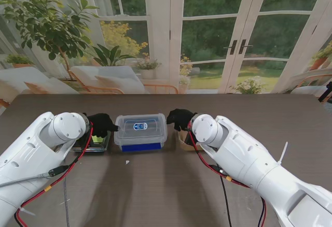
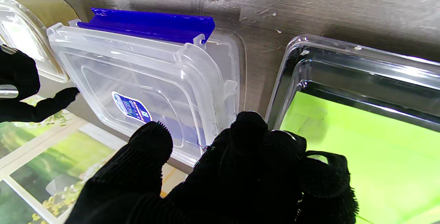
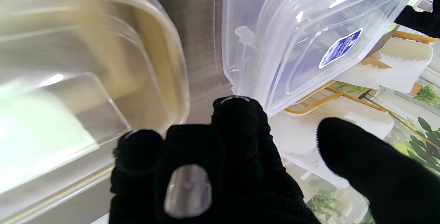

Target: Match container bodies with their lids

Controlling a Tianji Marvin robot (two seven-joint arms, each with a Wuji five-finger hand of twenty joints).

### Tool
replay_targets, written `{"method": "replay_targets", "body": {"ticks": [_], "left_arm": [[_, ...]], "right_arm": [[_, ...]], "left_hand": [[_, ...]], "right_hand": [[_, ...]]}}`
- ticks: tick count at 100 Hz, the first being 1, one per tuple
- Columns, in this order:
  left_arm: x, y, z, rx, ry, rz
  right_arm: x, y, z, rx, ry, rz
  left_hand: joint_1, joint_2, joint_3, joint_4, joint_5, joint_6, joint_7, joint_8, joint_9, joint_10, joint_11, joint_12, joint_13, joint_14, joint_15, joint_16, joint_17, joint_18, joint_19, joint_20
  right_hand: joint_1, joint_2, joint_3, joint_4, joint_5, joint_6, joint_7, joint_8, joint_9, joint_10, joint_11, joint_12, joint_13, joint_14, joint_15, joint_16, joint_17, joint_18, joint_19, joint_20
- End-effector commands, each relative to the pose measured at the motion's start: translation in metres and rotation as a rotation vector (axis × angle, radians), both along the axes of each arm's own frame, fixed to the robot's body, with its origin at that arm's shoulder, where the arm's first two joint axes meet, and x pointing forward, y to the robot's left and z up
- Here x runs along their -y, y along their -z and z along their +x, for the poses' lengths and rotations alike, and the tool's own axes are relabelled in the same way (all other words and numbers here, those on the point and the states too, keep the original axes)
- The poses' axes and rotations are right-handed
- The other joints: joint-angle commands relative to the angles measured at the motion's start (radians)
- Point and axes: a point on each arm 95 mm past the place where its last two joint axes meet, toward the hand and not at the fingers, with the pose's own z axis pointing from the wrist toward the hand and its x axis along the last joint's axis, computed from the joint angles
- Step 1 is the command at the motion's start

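Observation:
A clear lidded box [image 1: 140, 131] with a blue label and a blue clip flap [image 1: 141, 146] stands mid-table, its lid [image 2: 137, 79] resting on top. My left hand [image 1: 102, 124], in a black glove, is at the box's left end, fingers [image 2: 247, 131] by the lid's edge and thumb spread. My right hand [image 1: 180, 118] is at the right end, one fingertip [image 3: 237, 110] at the lid's corner. Neither hand encloses anything. The box also shows in the right wrist view [image 3: 302, 34].
A clear-lidded black tray with a green inside [image 1: 92, 142] [image 2: 361, 120] lies under my left wrist. A tan container with a clear lid [image 1: 185, 139] [image 3: 86, 62] sits under my right wrist, mostly hidden. A small white scrap [image 1: 127, 161] lies on the brown table [image 1: 166, 196].

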Motion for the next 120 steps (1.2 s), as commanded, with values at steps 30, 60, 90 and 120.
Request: {"method": "replay_targets", "body": {"ticks": [30,60,90,120], "left_arm": [[0.002,-0.001,-0.001,-0.025,0.009,0.004],[0.003,-0.001,0.0,-0.032,0.01,0.007],[0.002,0.0,-0.002,-0.044,0.008,0.016],[-0.004,-0.006,-0.007,-0.04,0.002,0.034]], "right_arm": [[-0.004,-0.002,0.001,0.013,-0.003,-0.005],[-0.012,-0.01,0.0,0.073,-0.078,0.06],[-0.024,-0.004,0.001,0.028,-0.147,0.05],[-0.027,0.0,0.001,0.005,-0.155,0.032]], "left_hand": [[-0.024,0.041,-0.022,0.014,-0.02,-0.007,-0.008,-0.006,-0.004,0.022,0.002,0.0,0.0,0.04,0.022,0.015,-0.023,-0.046,-0.037,0.006],[-0.024,0.042,-0.024,0.015,-0.024,-0.004,-0.01,-0.007,-0.006,0.021,0.002,-0.001,0.0,0.04,0.021,0.015,-0.025,-0.048,-0.037,0.005],[-0.024,0.044,-0.028,0.015,-0.029,0.001,-0.011,-0.008,-0.011,0.021,-0.001,-0.003,-0.007,0.04,0.015,0.014,-0.031,-0.05,-0.042,0.004],[-0.023,0.045,-0.031,0.015,-0.022,0.003,-0.009,-0.007,-0.01,0.022,-0.006,-0.007,-0.007,0.04,0.013,0.015,-0.032,-0.051,-0.044,0.002]], "right_hand": [[-0.024,-0.013,-0.019,-0.023,-0.064,-0.038,0.016,0.006,-0.006,0.011,0.018,-0.012,0.031,-0.012,0.035,-0.006,0.518,0.027,0.058,0.016],[-0.013,-0.034,-0.016,-0.031,0.034,-0.184,-0.057,-0.03,-0.004,0.01,0.019,-0.015,0.031,-0.015,0.033,-0.007,0.515,0.024,0.055,0.016],[-0.016,-0.026,-0.022,-0.031,0.05,-0.188,-0.082,-0.039,0.004,0.013,0.012,-0.017,0.031,-0.014,0.031,-0.008,0.511,0.022,0.052,0.016],[-0.019,-0.021,-0.028,-0.03,0.047,-0.183,-0.084,-0.038,0.004,0.012,0.01,-0.015,0.031,-0.012,0.024,-0.011,0.51,0.022,0.052,0.017]]}}
